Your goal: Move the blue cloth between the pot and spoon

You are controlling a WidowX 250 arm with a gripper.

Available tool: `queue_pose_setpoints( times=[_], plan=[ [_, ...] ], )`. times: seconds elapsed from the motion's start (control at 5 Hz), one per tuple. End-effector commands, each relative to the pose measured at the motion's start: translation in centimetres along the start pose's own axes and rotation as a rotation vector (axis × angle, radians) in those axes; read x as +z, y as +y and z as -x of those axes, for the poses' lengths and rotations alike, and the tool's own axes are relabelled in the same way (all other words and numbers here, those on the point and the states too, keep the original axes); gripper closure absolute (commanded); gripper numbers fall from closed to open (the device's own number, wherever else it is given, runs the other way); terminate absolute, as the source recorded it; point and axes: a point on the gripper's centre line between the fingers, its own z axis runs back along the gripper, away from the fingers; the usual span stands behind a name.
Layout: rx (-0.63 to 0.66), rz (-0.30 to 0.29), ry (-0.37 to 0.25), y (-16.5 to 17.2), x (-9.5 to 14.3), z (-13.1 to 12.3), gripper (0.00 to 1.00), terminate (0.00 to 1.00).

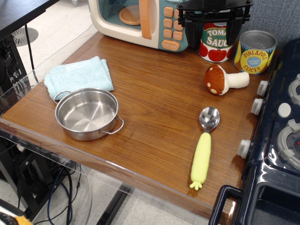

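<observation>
Between the pot and the spoon I see a wide strip of bare wooden table, and nothing stands in it. My gripper hangs at the back, above the tomato sauce can; its jaws are parted. The pineapple can and the toy microwave stand at the back edge and close that side. The plush mushroom lies near the spoon's bowl, on the way down from the back. The blue cloth touches the pot's far rim. On the right the toy stove with its knobs borders the table.
</observation>
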Motion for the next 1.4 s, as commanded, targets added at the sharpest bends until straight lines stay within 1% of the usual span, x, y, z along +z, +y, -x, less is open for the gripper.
queue_pose_setpoints(
  times=[0.0, 0.2, 0.4, 0.8, 1.0, 1.2],
  plan=[
    [0.000, 0.000, 0.000, 0.0, 0.0, 0.0, 0.00, 0.00],
    [0.005, 0.022, 0.031, 2.0, 0.4, -0.4, 0.00, 0.00],
    [0.058, 0.043, 0.012, 4.5, 1.5, -0.8, 0.00, 0.00],
    [0.267, 0.036, -0.041, 12.6, 1.9, -1.2, 0.00, 0.00],
    [0.389, 0.038, -0.092, 16.8, 1.8, -1.2, 0.00, 0.00],
    [0.473, -0.033, -0.135, 20.7, 0.8, -1.4, 0.00, 0.00]
  ],
)
